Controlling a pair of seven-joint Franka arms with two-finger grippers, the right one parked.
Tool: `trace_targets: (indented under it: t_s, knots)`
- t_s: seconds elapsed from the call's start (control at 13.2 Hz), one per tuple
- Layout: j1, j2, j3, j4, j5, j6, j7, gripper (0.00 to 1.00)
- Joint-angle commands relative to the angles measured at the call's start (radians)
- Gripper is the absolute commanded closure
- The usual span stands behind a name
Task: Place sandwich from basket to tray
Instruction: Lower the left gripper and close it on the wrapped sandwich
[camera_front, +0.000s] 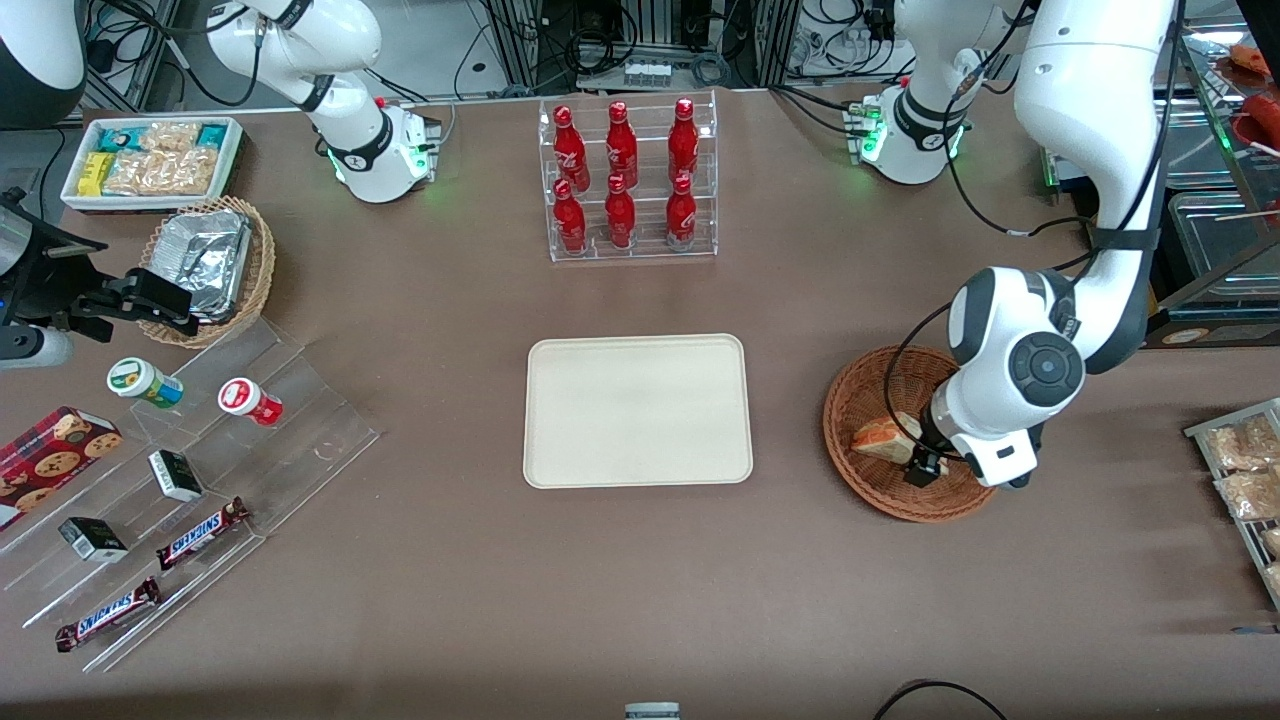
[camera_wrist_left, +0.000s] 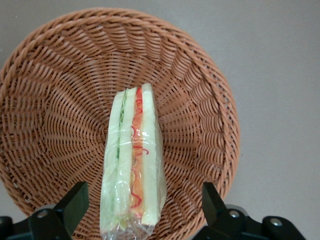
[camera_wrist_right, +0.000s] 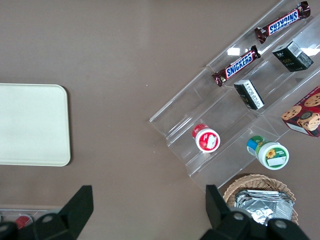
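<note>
While the sandwich (camera_wrist_left: 132, 162) lies wrapped in clear film in the basket (camera_wrist_left: 60, 100), standing on edge against the woven floor, the hand (camera_wrist_left: 145, 207) hangs directly over it with its fingers spread wide and nothing between them touching. In the wrist view one finger (camera_wrist_left: 75, 200) shows on each flank of the wedge, with open gaps of wicker between the pads and the bread. That is the relation the next move turns on: the sandwich's long axis runs across the line joining the two fingers, so the bread faces are what the pads would meet, and a straight descent followed by a squeeze looks like all the grasp needs.

From the front, the hand (camera_front: 925, 462) hangs above the basket (camera_front: 860, 400), over the sandwich (camera_front: 885, 438), with the wrist pointed downward and the forearm folded back above it. The grasp has not yet been made, by my reading.

In the middle of the worktop, well apart from the basket, the tray (camera_front: 638, 410) lies flat and bare. The carry would be a lift clear of the wicker rim and a sideways sweep. The film looks slippery and the bread soft, so a gentle, centred closing seems wise.
</note>
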Motion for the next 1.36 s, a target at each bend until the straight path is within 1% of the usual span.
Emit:
trace_targets:
  t_s: [0.0,0.38,0.45,0.53,0.68,0.76,1.06,1.29]
  knots:
    - [-0.013,0.02,0.008,0.003,0.026,0.013,-0.057,0.0]
    - [-0.027,0.041,0.008,-0.002,0.035,0.017,-0.099,0.01]
    - [-0.027,0.041,0.008,0.0,0.035,0.019,-0.107,0.06]
    - [-0.027,0.041,0.008,0.0,0.035,0.02,-0.122,0.23]
    - [-0.027,0.043,0.008,-0.002,0.037,0.019,-0.122,0.79]
    - [-0.027,0.041,0.008,-0.002,0.037,0.019,-0.12,1.0]
    - [-0.029,0.03,0.008,-0.002,0.045,-0.004,-0.101,1.0]
    - [-0.027,-0.015,0.007,0.038,0.065,-0.158,-0.023,1.0]
